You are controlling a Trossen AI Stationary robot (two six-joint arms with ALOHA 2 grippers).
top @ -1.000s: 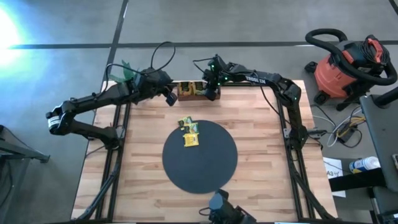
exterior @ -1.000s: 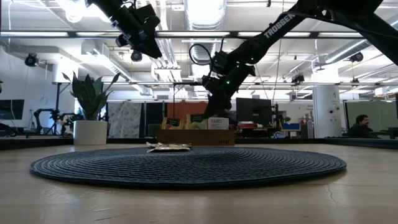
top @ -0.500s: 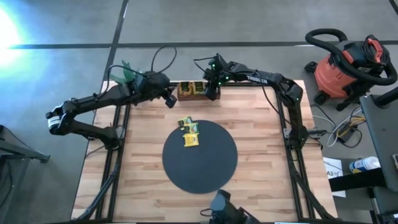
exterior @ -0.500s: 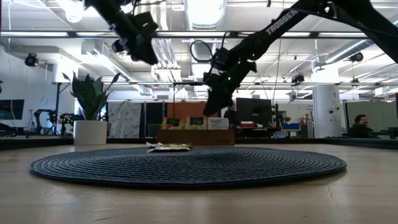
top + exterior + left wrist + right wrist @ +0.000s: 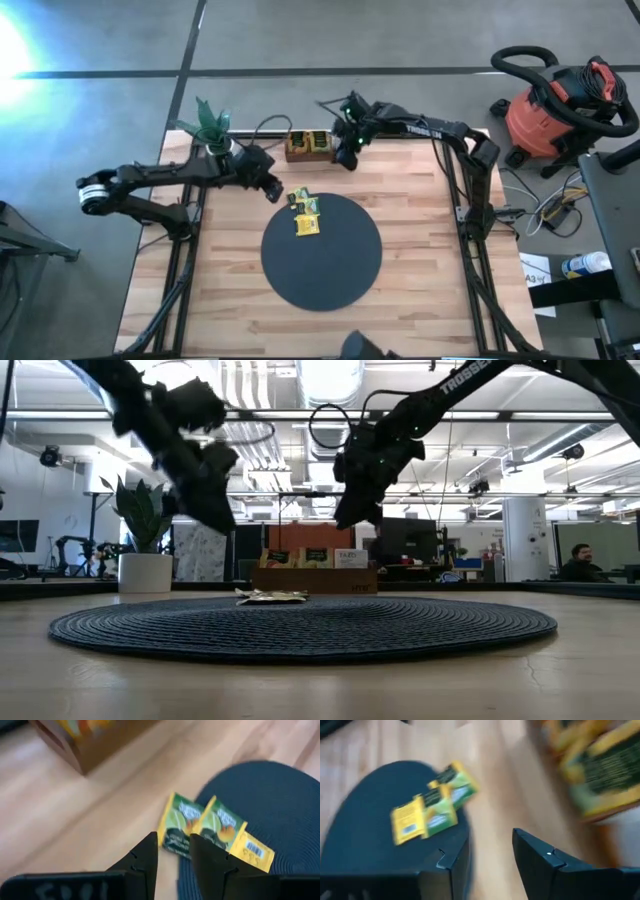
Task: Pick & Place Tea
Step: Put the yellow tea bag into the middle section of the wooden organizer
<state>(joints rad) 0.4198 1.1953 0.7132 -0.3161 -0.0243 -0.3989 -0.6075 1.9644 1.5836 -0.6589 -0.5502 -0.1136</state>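
Three tea packets, yellow and green, (image 5: 304,211) lie flat on the far left rim of the black round mat (image 5: 330,265); in the left wrist view they show as tea packets (image 5: 200,827). My left gripper (image 5: 273,190) hangs open just left of them, above the wood, with nothing between its fingers (image 5: 145,860). The brown wooden tray (image 5: 308,146) stands at the far edge with more tea packets (image 5: 600,765) upright in it. My right gripper (image 5: 347,156) hangs open beside the tray's right end, above the table, holding nothing.
A potted plant (image 5: 212,125) stands at the table's far left corner. A red shop vacuum (image 5: 560,105) sits on the floor beyond the right edge. A person (image 5: 578,560) sits in the room behind. Bare wood lies around the mat (image 5: 300,625).
My left gripper has come down and toward the near edge, from beside the tray to just left of the tea packets on the mat. My right gripper has risen a little and drawn slightly right of the tray. The tea packets on the mat have not moved.
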